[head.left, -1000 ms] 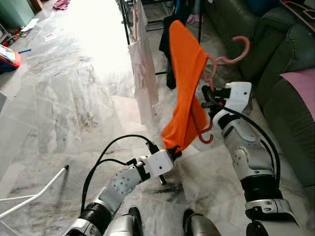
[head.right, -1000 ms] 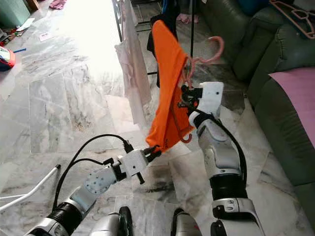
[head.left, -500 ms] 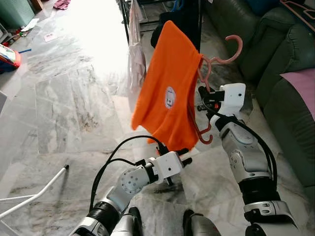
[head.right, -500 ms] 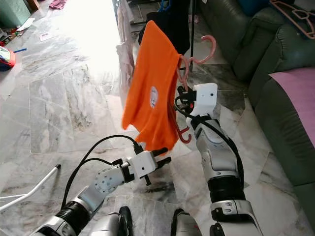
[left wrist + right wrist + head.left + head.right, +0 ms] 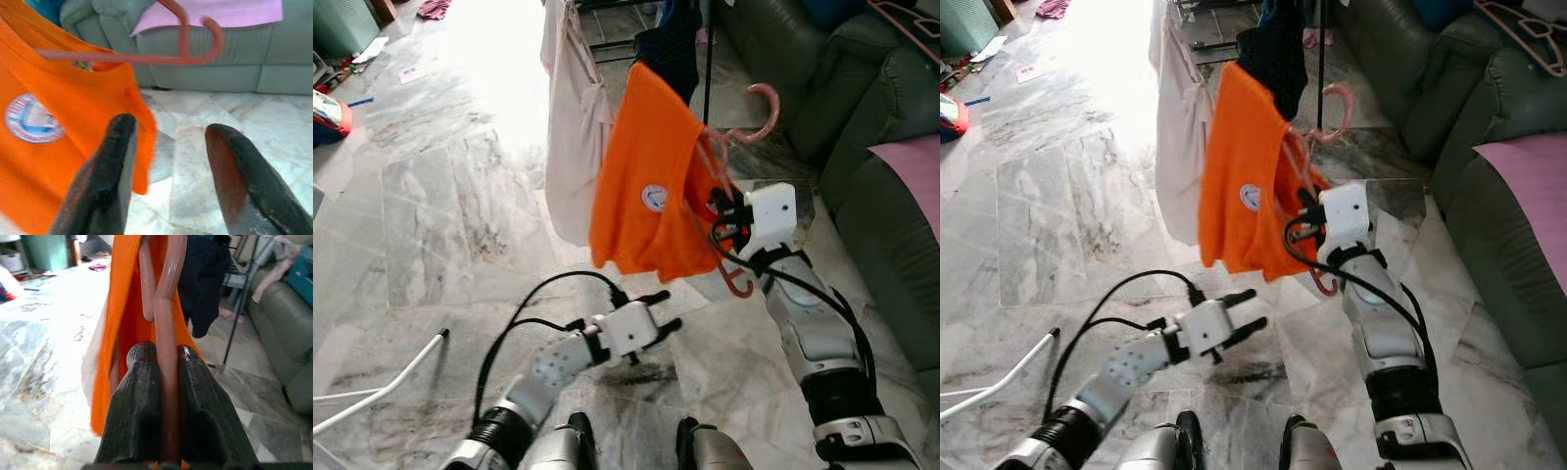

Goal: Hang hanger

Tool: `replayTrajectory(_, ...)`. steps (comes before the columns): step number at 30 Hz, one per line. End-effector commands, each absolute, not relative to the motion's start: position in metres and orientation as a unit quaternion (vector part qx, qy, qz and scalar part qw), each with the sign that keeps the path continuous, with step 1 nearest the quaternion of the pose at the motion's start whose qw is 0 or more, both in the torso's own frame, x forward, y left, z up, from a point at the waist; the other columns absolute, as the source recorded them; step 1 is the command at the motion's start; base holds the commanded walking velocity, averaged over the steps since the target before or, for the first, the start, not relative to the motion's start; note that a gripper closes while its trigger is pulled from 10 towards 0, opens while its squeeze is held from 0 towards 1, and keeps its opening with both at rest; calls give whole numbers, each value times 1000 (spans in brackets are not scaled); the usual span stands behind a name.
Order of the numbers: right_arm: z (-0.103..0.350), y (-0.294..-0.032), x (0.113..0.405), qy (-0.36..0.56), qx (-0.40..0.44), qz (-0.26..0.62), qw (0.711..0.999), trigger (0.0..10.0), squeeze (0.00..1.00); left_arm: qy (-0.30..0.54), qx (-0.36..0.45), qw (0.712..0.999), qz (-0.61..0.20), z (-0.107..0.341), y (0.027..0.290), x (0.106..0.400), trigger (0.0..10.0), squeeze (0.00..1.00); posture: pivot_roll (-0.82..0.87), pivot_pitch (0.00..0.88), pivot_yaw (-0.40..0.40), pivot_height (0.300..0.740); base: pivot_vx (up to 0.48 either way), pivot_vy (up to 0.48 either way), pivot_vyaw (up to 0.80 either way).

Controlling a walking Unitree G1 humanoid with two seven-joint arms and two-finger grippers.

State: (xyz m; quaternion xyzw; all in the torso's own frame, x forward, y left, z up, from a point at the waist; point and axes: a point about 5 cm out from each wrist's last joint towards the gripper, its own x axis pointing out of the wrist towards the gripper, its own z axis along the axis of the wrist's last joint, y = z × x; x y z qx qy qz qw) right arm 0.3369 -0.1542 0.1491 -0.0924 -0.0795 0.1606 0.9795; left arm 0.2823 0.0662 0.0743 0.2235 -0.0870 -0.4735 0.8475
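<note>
Seen from the head, a pink hanger (image 5: pixel 736 186) with an orange shirt (image 5: pixel 651 201) is held at centre, its hook (image 5: pixel 762 103) pointing toward one o'clock, its long axis slanting eleven to five. The drying rack (image 5: pixel 708 59) stands just beyond.

At the left wrist, the left gripper (image 5: pixel 168 181) is spread, empty, below the shirt.

At the right wrist, the right gripper (image 5: pixel 166 367) is pinched on the hanger's bar; the shirt's weight could twist it so the hook misses the rail.

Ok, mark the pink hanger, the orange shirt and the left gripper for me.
pink hanger (image 5: pixel 766 98), left eye view, on its top hook.
orange shirt (image 5: pixel 641 157), left eye view, on the front cloth.
left gripper (image 5: pixel 168 161), left wrist view, between the open fingers.
</note>
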Motion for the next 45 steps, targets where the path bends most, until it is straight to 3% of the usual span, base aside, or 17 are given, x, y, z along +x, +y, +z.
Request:
replayTrajectory(1, 151, -151, 331, -100, -98, 187, 972, 10000, 0, -104, 226, 850, -465, 80, 73, 283, 10000, 1000, -104, 250, 46, 740, 0, 0, 0)
replayTrajectory(11, 125, -166, 306, -75, -107, 250, 959, 10000, 0, -139, 264, 861, -412, 101, 100, 301, 10000, 1000, -97, 256, 46, 740, 0, 0, 0)
replayTrajectory(23, 103, -198, 262, -2, -143, 383, 913, 10000, 0, -155, 333, 832, -416, 114, 117, 312, 10000, 1000, -102, 259, 62, 740, 0, 0, 0)
replayTrajectory(31, 102, -204, 255, 16, -151, 416, 897, 10000, 0, -157, 360, 816, -424, 119, 124, 316, 10000, 1000, -98, 247, 69, 740, 0, 0, 0)
replayTrajectory(33, 102, -205, 253, 20, -154, 426, 891, 10000, 0, -154, 370, 809, -430, 119, 126, 317, 10000, 949, -96, 246, 70, 740, 0, 0, 0)
replayTrajectory(35, 102, -203, 250, 23, -160, 442, 882, 10000, 0, -150, 382, 800, -438, 118, 130, 317, 10000, 592, -93, 245, 72, 740, 0, 0, 0)
replayTrajectory(36, 103, -203, 250, 25, -159, 446, 880, 10000, 0, -149, 383, 799, -439, 118, 130, 317, 10000, 592, -93, 245, 72, 740, 0, 0, 0)
replayTrajectory(37, 103, -203, 248, 28, -163, 455, 875, 10000, 0, -142, 389, 793, -446, 117, 133, 317, 10000, 118, -91, 245, 74, 740, 0, 0, 0)
replayTrajectory(38, 103, -203, 247, 31, -165, 465, 869, 10000, 0, -131, 401, 785, -455, 115, 136, 317, 10000, 0, -90, 245, 77, 740, 0, 0, 0)
replayTrajectory(45, 107, -202, 242, 36, -166, 498, 850, 10000, 0, -98, 415, 760, -491, 109, 140, 317, 10000, 0, -90, 247, 88, 740, 0, 0, 0)
